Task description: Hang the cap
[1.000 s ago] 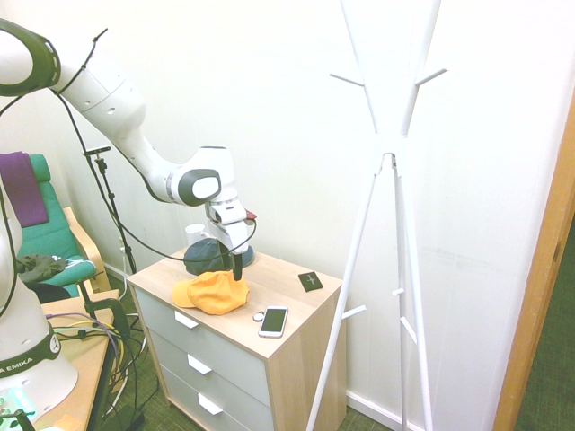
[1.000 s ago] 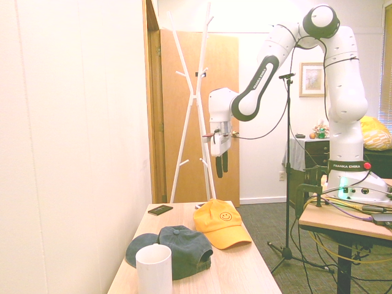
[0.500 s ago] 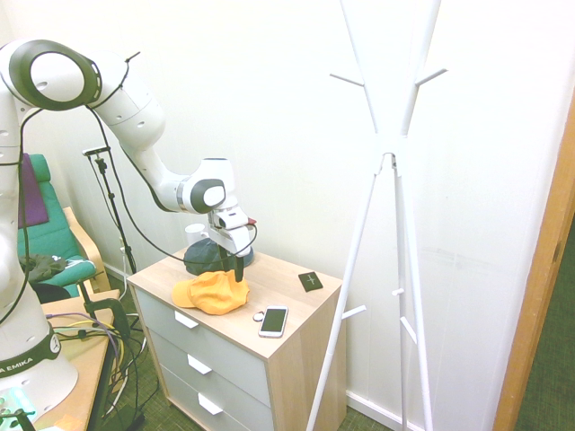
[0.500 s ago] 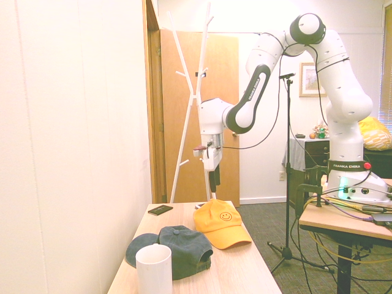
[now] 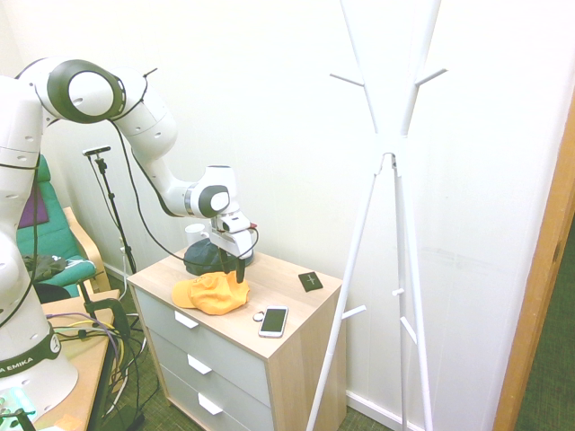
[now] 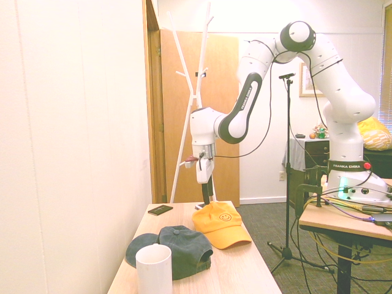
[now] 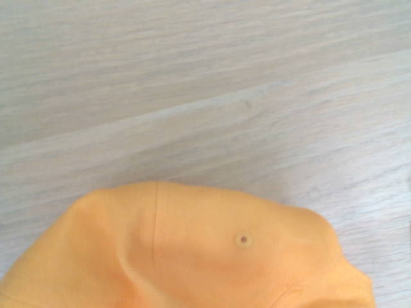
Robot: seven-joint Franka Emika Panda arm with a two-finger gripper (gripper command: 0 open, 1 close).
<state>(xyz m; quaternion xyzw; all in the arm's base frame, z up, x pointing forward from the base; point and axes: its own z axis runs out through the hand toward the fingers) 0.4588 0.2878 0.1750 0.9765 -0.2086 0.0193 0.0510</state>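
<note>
The orange-yellow cap (image 5: pixel 212 292) lies on the wooden dresser top (image 5: pixel 287 301), its smiley face and brim turned toward the second exterior camera (image 6: pixel 221 224). My gripper (image 5: pixel 238 268) points straight down, its dark fingertips just above the back edge of the cap's crown (image 6: pixel 204 199). It is open and holds nothing. In the wrist view the cap's crown (image 7: pixel 212 250) fills the lower part, with bare wood beyond it. The white coat rack (image 5: pixel 386 171) stands on the floor beside the dresser, its upper pegs high above the top (image 6: pixel 197 86).
A dark blue-grey cap (image 6: pixel 179 245) and a white cup (image 6: pixel 153 271) sit right behind the orange cap. A phone (image 5: pixel 273 321) and a small black card (image 5: pixel 310 281) lie toward the rack side. The wall runs along the dresser's back.
The arm has lowered the gripper from well above the dresser down to the rear of the orange cap and shifted it toward the wall. The cap has not moved.
</note>
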